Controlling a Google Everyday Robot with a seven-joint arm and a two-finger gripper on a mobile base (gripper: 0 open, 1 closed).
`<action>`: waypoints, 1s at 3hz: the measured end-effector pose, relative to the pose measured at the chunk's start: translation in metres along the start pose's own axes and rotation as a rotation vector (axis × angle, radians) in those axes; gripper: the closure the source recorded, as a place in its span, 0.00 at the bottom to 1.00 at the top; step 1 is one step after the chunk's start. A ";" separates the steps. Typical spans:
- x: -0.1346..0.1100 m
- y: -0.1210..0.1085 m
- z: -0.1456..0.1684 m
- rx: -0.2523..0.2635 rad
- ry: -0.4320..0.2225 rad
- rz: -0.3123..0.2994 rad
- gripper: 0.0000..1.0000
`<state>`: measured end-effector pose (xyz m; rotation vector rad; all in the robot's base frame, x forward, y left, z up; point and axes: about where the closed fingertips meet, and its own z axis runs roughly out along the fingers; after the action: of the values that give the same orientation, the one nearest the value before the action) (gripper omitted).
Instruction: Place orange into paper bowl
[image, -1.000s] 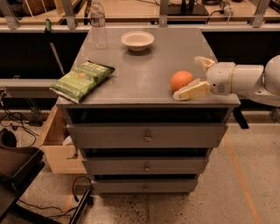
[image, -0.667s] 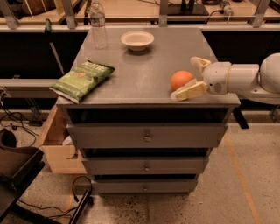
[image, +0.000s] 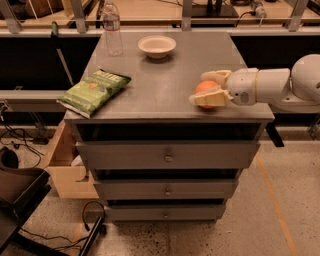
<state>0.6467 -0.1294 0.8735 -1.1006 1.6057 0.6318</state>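
The orange rests on the grey cabinet top near its front right edge. My gripper reaches in from the right. Its two cream fingers are around the orange, one behind it and one in front, still closing. Part of the orange is hidden by the front finger. The paper bowl stands empty at the back middle of the top, well away from the gripper and to its far left.
A clear water bottle stands at the back left, next to the bowl. A green chip bag lies at the front left corner. An open cardboard box stands on the floor at the cabinet's left side.
My gripper has slid left so the orange now sits between the fingers, and the fingers are closing in on it. The orange has stayed in place.
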 end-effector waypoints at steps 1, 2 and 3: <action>-0.001 0.001 0.003 -0.005 -0.001 0.000 0.64; -0.001 0.002 0.005 -0.010 -0.002 -0.001 0.63; -0.002 0.004 0.008 -0.014 -0.002 -0.001 0.39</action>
<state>0.6470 -0.1207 0.8723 -1.1111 1.6004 0.6444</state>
